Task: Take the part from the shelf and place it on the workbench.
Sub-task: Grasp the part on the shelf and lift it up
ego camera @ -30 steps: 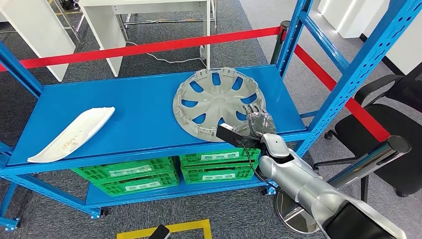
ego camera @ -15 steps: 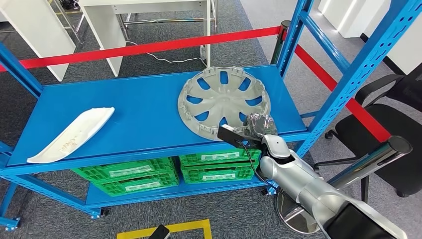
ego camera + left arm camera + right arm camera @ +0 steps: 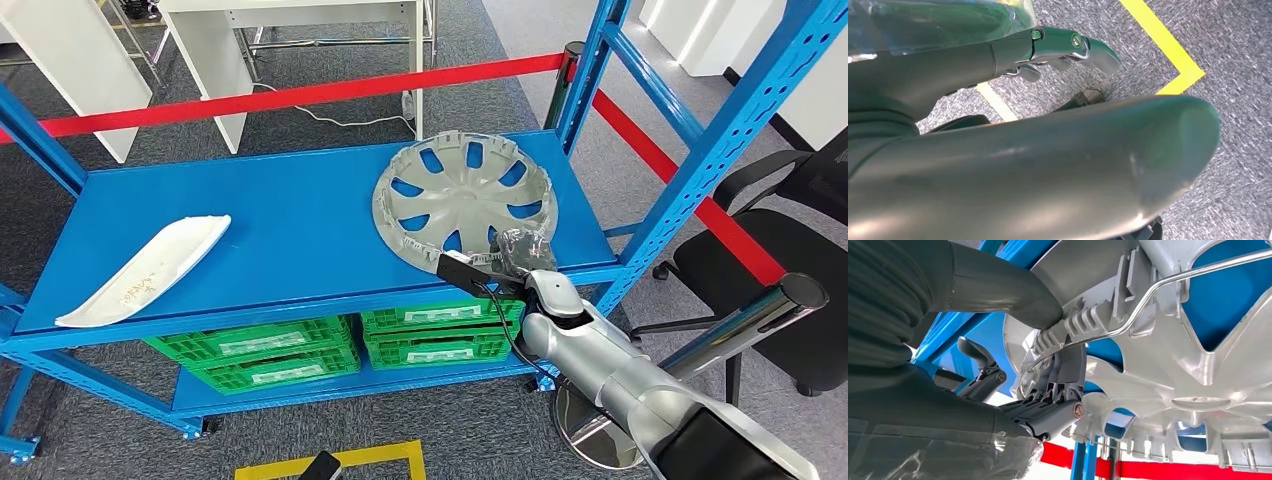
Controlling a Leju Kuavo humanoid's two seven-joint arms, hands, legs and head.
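The wheel cover (image 3: pixel 464 208) sits at the right end of the blue shelf (image 3: pixel 280 230), lying flat. The right hand (image 3: pixel 522 250) pinches the near rim, fingers on the inside and thumb on the outside. The left hand (image 3: pixel 1068 47) hangs by the floor, holding nothing.

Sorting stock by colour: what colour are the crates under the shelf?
Green, with pale labels on their fronts; the crates show best in the head view.

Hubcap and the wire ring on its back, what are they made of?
Hubcap: looks like moulded plastic with a satin silver finish; thin ribbed clips and soft sheen in the right wrist view. Wire ring: likely bare steel, bright and glossy, bent through the clips. The right hand grips the rim.
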